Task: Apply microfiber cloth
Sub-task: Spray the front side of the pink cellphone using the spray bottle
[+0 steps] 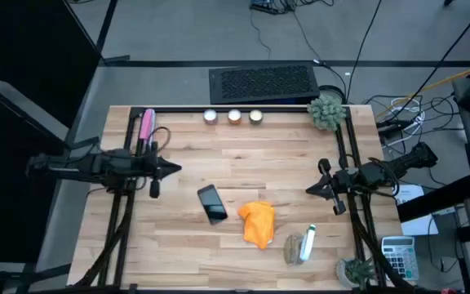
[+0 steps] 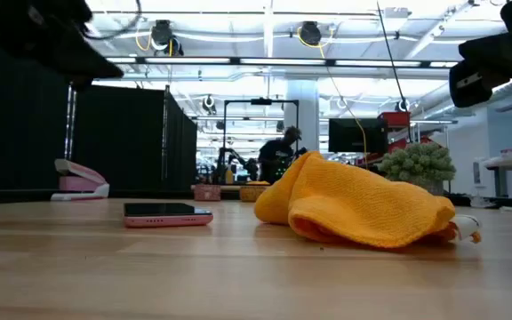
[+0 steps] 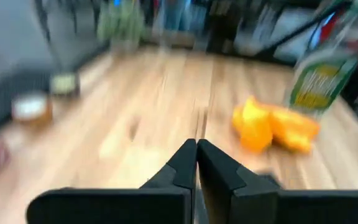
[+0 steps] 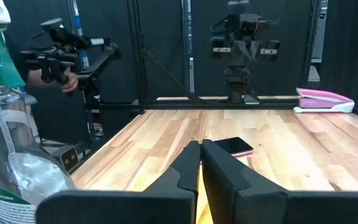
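Observation:
The orange microfiber cloth (image 1: 258,223) lies crumpled on the wooden table near the front middle, also seen in the low view (image 2: 363,209) and the left wrist view (image 3: 272,127). A black phone (image 1: 211,202) lies flat just left of it. My left gripper (image 1: 174,169) hovers shut over the table's left part, above and left of the phone. My right gripper (image 1: 310,189) hovers shut at the right, pointing toward the cloth. Both touch nothing.
A spray bottle (image 1: 304,244) stands upright right of the cloth. A pink flat thing (image 1: 147,126) rests at the far left. Three small round jars (image 1: 233,116) and a green plant (image 1: 326,112) stand along the far edge; another plant (image 1: 356,270) stands front right.

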`<state>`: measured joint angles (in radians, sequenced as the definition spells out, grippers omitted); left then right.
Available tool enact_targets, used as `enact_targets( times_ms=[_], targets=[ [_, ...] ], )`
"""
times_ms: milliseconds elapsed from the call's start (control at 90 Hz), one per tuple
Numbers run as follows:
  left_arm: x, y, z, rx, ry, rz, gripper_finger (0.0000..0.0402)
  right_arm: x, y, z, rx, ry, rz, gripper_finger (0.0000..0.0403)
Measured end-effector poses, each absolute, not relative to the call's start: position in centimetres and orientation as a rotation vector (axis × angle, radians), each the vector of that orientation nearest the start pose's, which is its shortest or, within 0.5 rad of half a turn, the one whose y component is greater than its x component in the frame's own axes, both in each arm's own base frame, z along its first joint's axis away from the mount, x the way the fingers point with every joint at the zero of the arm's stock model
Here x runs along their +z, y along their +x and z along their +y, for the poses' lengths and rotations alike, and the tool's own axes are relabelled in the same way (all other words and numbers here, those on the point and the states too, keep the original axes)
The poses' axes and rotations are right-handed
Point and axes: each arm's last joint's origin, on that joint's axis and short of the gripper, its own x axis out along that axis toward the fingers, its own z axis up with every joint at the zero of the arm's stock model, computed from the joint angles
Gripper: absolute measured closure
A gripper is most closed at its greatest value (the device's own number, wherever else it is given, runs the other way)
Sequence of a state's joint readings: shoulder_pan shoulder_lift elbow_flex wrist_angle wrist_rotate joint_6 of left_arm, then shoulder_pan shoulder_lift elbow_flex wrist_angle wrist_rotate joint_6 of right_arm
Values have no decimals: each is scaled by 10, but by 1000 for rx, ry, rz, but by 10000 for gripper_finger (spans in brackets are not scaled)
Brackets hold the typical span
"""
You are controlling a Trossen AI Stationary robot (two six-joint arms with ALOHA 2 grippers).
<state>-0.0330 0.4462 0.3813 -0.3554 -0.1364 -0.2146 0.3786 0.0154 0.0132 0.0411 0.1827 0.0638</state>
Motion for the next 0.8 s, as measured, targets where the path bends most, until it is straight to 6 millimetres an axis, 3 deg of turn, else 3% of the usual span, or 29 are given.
enact_targets(
  times_ms=[333, 589, 800],
  targets=[
    [206, 119, -2, 314, -539, 830, 402, 171, 92, 31, 198, 140, -25, 403],
    [194, 115, -2, 387, -687, 895, 402, 184, 91, 30, 218, 523, -127, 403],
    [171, 112, -3, 431, -753, 930, 402, 190, 90, 25, 87, 546, -222, 403]
  ],
)
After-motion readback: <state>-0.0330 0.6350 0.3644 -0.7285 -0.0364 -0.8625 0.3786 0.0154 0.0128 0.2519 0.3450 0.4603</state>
